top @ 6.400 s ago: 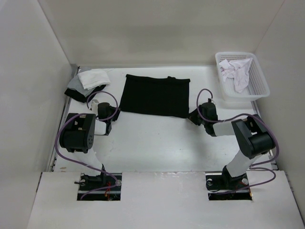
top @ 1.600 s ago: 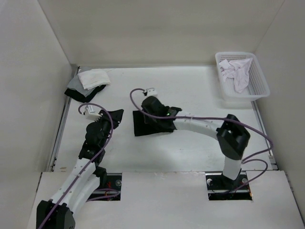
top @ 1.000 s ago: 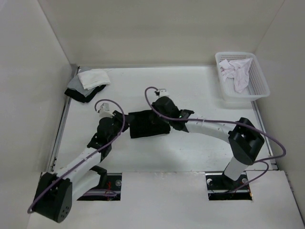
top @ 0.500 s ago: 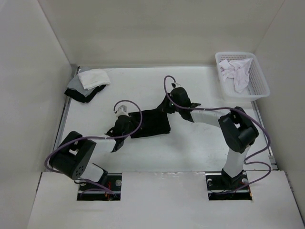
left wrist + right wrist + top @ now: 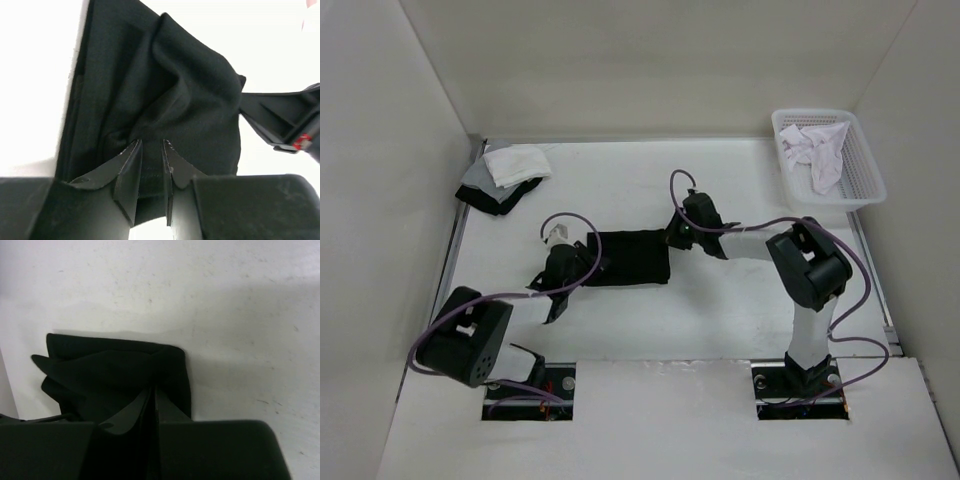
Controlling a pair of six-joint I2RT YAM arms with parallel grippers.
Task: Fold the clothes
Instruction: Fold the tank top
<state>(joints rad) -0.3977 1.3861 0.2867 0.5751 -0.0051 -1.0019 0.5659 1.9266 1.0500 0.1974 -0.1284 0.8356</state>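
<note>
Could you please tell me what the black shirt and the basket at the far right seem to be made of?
The black shirt looks like soft, matte knit fabric, perhaps cotton: it bunches into limp folds with no shine. The basket looks like rigid white plastic: it has thin lattice walls that hold their shape.

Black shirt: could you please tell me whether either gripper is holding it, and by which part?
Only the right gripper holds it. The left gripper is partly open over the left end of the black shirt; the right gripper pinches its right end.
</note>
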